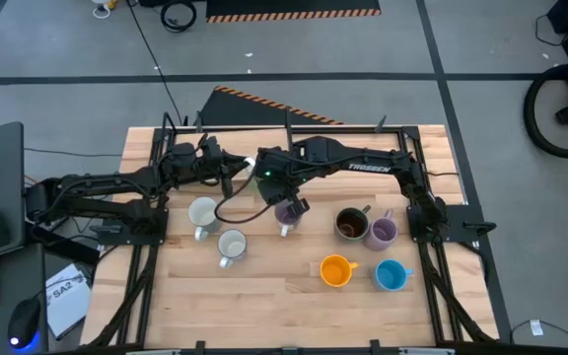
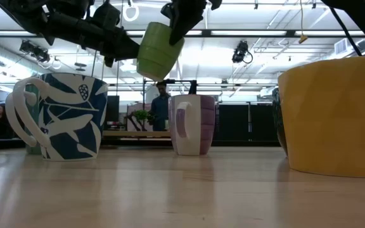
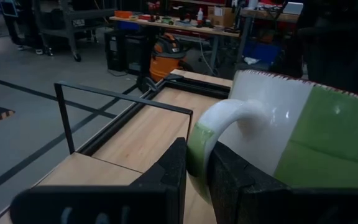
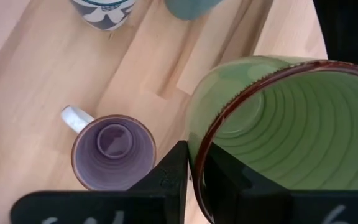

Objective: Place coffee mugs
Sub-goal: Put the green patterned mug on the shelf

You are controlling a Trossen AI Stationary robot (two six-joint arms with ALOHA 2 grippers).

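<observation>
Hanging above the table (image 1: 264, 306), the green mug (image 2: 159, 52), seemingly empty, is pinched by the left gripper (image 3: 194, 177) at its handle and the right gripper (image 4: 194, 177) at its rim; the lilac mug (image 4: 113, 151) sits empty below.

Overhead, table-level and 2 wrist cameras share the green mug (image 2: 159, 52).

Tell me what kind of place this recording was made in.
Most likely a robotics lab or workshop: a wooden table on a grey floor marked with hazard-striped tape, an orange shop vacuum beside cluttered workbenches, and open ceiling lighting in the low view.
</observation>
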